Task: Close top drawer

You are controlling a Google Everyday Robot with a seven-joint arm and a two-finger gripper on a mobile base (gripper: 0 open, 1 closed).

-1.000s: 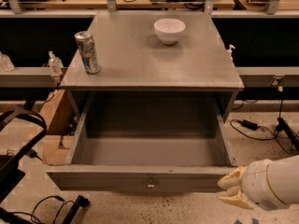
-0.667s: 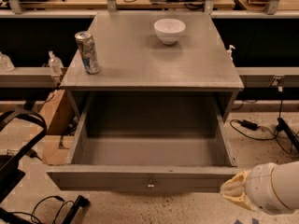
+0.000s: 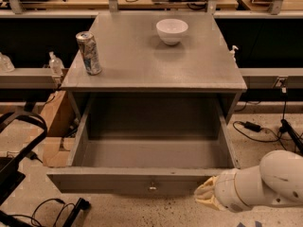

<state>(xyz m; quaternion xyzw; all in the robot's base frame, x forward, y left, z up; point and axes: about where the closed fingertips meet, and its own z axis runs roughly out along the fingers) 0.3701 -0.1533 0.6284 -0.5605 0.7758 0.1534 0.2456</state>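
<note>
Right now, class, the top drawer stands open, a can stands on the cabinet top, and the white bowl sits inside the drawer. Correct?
No. The camera view shows the white bowl on the cabinet top with the can, not inside the open top drawer. The claw is low by the right end of the drawer's front panel.

text: none readable — can (image 3: 89,53) label illegible | end effector (image 3: 203,196): lower right, by top drawer (image 3: 109,181) front
</note>
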